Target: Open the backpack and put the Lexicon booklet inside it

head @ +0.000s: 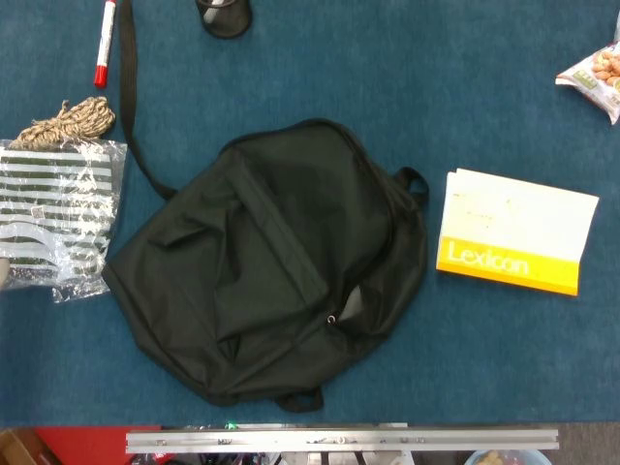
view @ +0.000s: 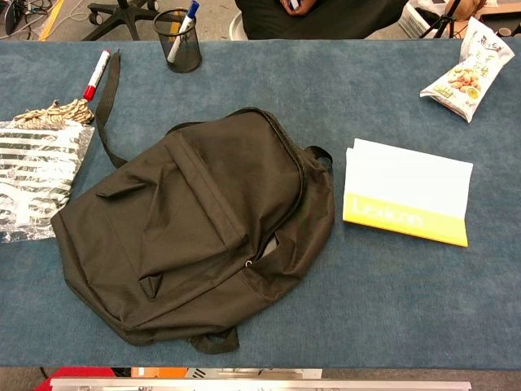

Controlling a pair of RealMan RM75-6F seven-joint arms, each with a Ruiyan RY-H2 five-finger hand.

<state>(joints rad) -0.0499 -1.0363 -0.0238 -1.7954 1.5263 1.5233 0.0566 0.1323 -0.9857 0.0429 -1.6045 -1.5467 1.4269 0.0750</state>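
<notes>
A black backpack (head: 266, 257) (view: 191, 224) lies flat in the middle of the blue table. Its zipper runs along the right edge, with the pull (head: 332, 318) (view: 247, 263) near a small gap in the lower right part. One strap (head: 126, 87) (view: 107, 106) trails toward the far left. The Lexicon booklet (head: 513, 232) (view: 405, 191), white with a yellow band, lies flat to the right of the backpack, apart from it. Neither hand shows in either view.
A striped plastic bag (head: 53, 223) (view: 37, 175) and a coil of twine (head: 73, 121) (view: 53, 112) lie left of the backpack. A red marker (head: 104, 44) (view: 96, 75) and a mesh pen cup (head: 224, 16) (view: 177, 41) stand far left. A snack bag (head: 596, 77) (view: 464, 69) is far right.
</notes>
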